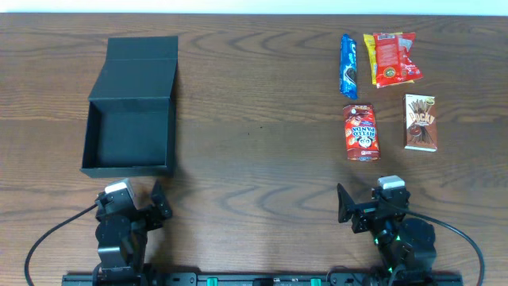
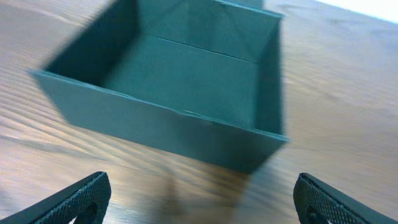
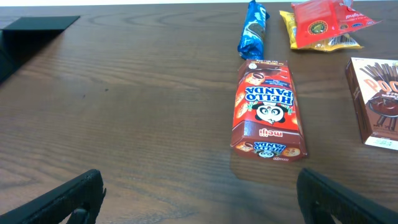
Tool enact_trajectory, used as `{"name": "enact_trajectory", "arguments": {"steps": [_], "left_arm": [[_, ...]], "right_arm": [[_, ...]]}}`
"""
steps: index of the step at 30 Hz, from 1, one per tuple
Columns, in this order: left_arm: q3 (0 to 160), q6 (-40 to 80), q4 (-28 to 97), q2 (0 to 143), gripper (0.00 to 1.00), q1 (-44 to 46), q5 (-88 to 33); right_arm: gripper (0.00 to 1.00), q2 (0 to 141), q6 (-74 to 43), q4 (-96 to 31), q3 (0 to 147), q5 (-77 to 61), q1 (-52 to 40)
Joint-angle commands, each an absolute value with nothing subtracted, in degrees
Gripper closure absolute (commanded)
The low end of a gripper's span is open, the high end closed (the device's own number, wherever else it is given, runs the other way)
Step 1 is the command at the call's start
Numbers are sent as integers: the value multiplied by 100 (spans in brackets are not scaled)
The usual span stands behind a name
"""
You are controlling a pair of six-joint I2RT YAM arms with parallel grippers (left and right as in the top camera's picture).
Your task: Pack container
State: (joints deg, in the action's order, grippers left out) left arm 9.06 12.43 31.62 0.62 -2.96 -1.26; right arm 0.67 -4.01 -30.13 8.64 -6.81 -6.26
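My left gripper (image 2: 202, 196) and right gripper (image 3: 202, 199) stand spread and empty at the near edge, the container (image 1: 127, 168) lies open and unfilled just beyond the left, so I judge packing unstarted, next reaching right for the Hello Panda box (image 1: 361, 132).

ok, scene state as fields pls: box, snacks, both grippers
container: open, empty, left side of table
packed: nothing
loose at right: Hello Panda box, blue packet, red packet overlapping yellow packet, Pocky box
left gripper: open, empty, facing container
right gripper: open, empty, facing Hello Panda box
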Motion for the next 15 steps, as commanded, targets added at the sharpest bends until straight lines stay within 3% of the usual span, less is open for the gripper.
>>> {"name": "enact_trajectory", "arguments": {"steps": [1,6,15], "left_arm": [[851,2735,3140,21,5,-336,-1269],[856,4115,2814,21,5,-336,-1463],[867,3232,161,272,5,-338,-1363]], "right_arm": [[1,32,-331,-3013,819,-642,-720],[1,32,-331,-3013,819,-642,-720],[1,32,-331,-3011,819,-642,-720]]}}
